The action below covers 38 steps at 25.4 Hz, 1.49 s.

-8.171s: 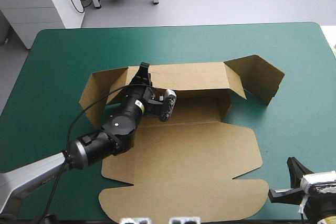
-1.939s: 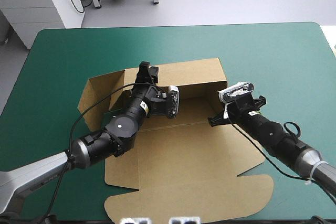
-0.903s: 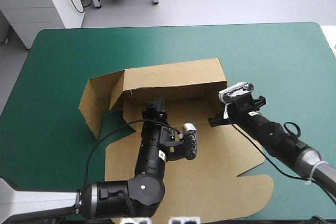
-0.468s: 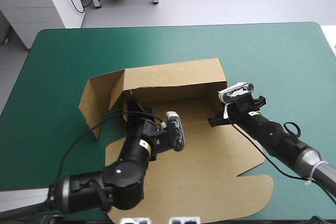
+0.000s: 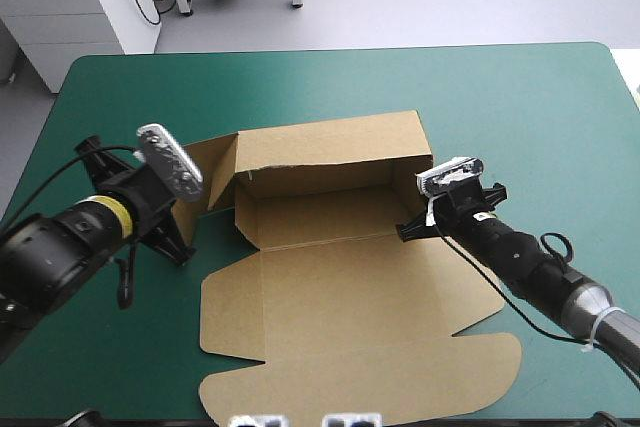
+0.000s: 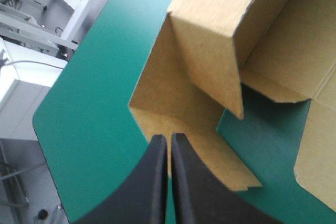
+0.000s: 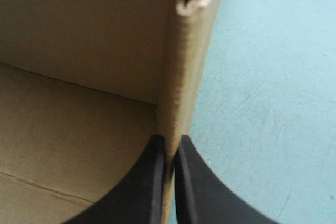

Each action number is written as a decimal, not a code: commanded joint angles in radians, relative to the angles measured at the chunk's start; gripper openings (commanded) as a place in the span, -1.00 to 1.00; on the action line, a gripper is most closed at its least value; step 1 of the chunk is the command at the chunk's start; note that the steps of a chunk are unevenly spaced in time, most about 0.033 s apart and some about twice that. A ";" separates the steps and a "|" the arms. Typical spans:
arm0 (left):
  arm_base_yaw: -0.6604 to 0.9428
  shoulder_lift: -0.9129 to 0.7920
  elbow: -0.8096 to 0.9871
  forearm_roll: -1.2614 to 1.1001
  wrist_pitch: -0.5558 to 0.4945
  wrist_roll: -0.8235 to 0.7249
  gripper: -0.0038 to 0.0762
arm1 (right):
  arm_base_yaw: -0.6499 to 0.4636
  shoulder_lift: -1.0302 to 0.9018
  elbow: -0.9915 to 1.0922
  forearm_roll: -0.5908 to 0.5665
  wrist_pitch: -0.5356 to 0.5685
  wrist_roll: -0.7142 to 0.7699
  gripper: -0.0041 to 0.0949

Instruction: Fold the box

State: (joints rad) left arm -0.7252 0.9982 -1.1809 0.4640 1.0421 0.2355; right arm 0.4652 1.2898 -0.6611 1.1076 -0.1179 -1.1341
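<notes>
The box lies in the middle of the table, a cut sheet of plain brown board on the teal-green cover. It is half raised. The back wall stands up, the floor lies flat in front of it, and the wide lid panel with its rounded corners stretches flat toward the near edge.

My right tool is clamped on the short wall at the box's right end, its black fingers all but together with the board between them. From above, that wall is little more than a thin line. My right wrist view shows it close, as an upright edge of board running straight ahead from the fingers. The shaded inside of the box lies on one side and bare cover on the other. At the wall's far end the board is crushed into a small curled lump.

My left tool is at the box's left end, shut and empty, raised clear of the left flap. From above, my arm hides much of that flap. The left wrist view shows the fingers with only a thin slit between them, and the flap lying beyond. The flap stands raised off the cover, and a shorter tab is folded in ahead of it. The board is matte and smooth-faced, with sharp creases.
</notes>
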 commanded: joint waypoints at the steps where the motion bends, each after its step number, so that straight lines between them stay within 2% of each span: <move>1: 0.194 -0.051 -0.031 -0.185 -0.083 0.155 -0.88 | 0.001 -0.029 -0.029 -0.016 0.000 -0.006 -0.96; 9: 0.677 -0.056 -0.021 -0.710 -0.124 0.468 -0.88 | 0.001 -0.029 -0.027 -0.009 0.000 0.003 -0.96; 13: 0.820 -0.056 0.044 -0.948 -0.191 0.543 -0.88 | 0.001 -0.029 -0.027 -0.009 -0.002 0.005 -0.96; 17: 0.852 -0.056 0.153 -0.984 -0.257 0.557 -0.88 | 0.001 -0.029 -0.027 -0.003 -0.002 0.005 -0.96; 18: 0.852 -0.056 0.171 -0.986 -0.266 0.557 -0.88 | -0.002 -0.029 -0.027 0.016 0.001 0.005 -0.96; 19: 0.852 -0.056 0.208 -1.005 -0.291 0.557 -0.88 | -0.016 -0.024 -0.027 0.087 0.001 0.005 -0.96; 22: 0.852 -0.056 0.229 -1.016 -0.310 0.557 -0.88 | -0.062 0.002 -0.029 0.147 0.029 0.005 -0.96; 23: 0.852 -0.056 0.229 -1.018 -0.309 0.557 -0.88 | -0.078 0.011 -0.032 0.147 0.059 0.005 -0.96; 24: 0.852 -0.056 0.229 -1.018 -0.313 0.557 -0.88 | -0.123 0.040 -0.054 0.127 0.168 -0.012 -0.96; 26: 0.852 -0.056 0.229 -1.023 -0.308 0.548 -0.88 | -0.167 0.078 -0.101 0.113 0.273 0.000 -0.95; 30: 0.852 -0.056 0.229 -1.016 -0.308 0.540 -0.88 | -0.184 0.118 -0.187 0.106 0.321 0.043 -0.95; 31: 0.852 -0.056 0.229 -1.008 -0.309 0.540 -0.88 | -0.184 0.126 -0.211 0.101 0.317 0.098 -0.95; 33: 0.852 -0.056 0.229 -1.006 -0.313 0.540 -0.88 | -0.184 0.140 -0.259 0.004 0.321 0.239 -0.94; 35: 0.852 -0.056 0.229 -1.006 -0.317 0.540 -0.88 | -0.186 0.157 -0.304 -0.230 0.354 0.441 -0.94; 36: 0.852 -0.056 0.229 -1.005 -0.317 0.543 -0.88 | -0.190 0.171 -0.331 -0.398 0.391 0.588 -0.94; 38: 0.852 -0.056 0.229 -1.007 -0.322 0.547 -0.88 | -0.199 0.196 -0.375 -0.570 0.473 0.757 -0.94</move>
State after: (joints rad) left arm 0.1273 0.9509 -0.9243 -0.5162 0.7787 0.7848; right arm 0.2818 1.4827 -0.9711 0.7354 0.2639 -0.5983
